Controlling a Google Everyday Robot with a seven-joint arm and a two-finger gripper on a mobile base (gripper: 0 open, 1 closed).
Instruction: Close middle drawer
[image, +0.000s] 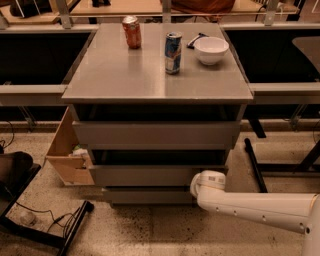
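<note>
The grey cabinet (157, 82) has three handleless drawer fronts stacked one above another. The middle drawer (145, 176) is the medium-height grey panel; it stands out a little, with a dark gap above it. The taller top drawer front (155, 135) is above it and the short bottom drawer front (147, 195) is below. My white arm (255, 207) reaches in from the lower right. My gripper (201, 183) is at the arm's rounded end, against the right end of the middle drawer's front.
An orange can (132, 32), a blue can (173, 46) and a white bowl (211, 50) stand on the cabinet top. A cardboard box (67, 152) leans at the cabinet's left. A black stand and cables (50, 225) lie at the lower left. A black frame leg (255, 160) is at the right.
</note>
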